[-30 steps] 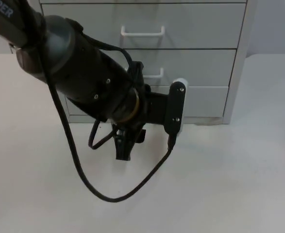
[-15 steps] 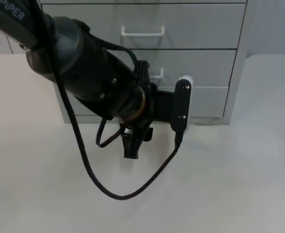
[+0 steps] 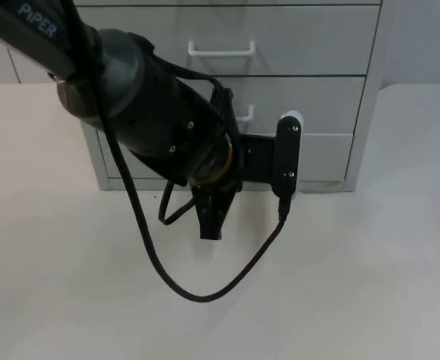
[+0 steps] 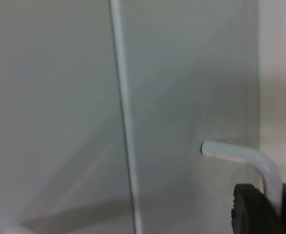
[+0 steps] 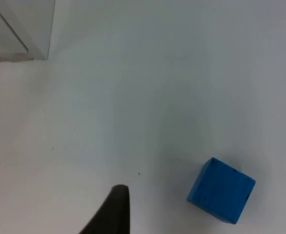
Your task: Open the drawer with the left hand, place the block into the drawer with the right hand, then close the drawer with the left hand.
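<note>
The white desk (image 3: 369,285) spreads from 3 o'clock round through 6 to 9 o'clock of the top view, plain and matte, with soft shadows lying on it near the middle. At 12 o'clock it ends at a grey drawer cabinet, with a grey partition wall (image 3: 422,37) seen as a pale strip at the upper right edge. In the right wrist view the same desk (image 5: 147,87) carries a few tiny dark specks (image 5: 139,173) on its surface.
</note>
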